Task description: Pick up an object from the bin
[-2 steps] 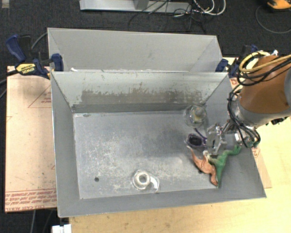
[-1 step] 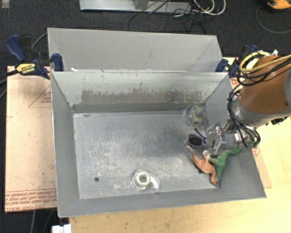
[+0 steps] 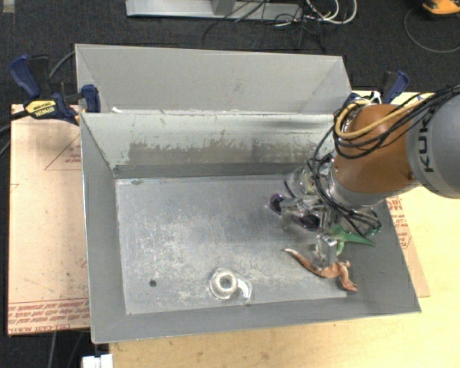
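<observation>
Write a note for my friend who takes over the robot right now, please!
Gripper: low in the right part of the bin, with nothing seen in its hold.
Things: an orange-brown curved piece lies just in front of it, a green piece at its right, a small purple thing at its left, and a clear ring by the front wall.
Done: nothing lifted yet.
Left: grasp one thing and lift it out.

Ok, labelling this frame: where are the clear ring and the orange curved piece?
Clear ring [image 3: 218,286], camera view, on its left rim.
Orange curved piece [image 3: 323,269], camera view, on its middle.
</observation>
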